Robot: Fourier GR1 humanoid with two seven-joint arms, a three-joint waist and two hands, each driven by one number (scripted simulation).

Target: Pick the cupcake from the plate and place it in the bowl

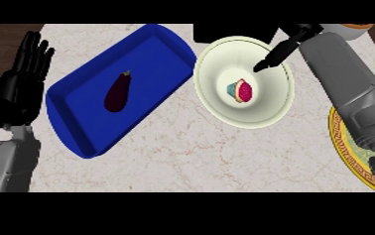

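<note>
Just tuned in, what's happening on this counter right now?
The cupcake lies on its side in the bowl. The right hand is above the bowl's far rim, holding nothing. The left hand rests open at the left edge. An eggplant sits in the blue tray; the plate shows at right.

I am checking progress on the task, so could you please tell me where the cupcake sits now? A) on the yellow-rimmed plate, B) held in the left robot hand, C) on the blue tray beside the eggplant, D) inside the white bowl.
D: the cupcake lies on its side within the white bowl, while the blue tray holds only the eggplant.
</note>
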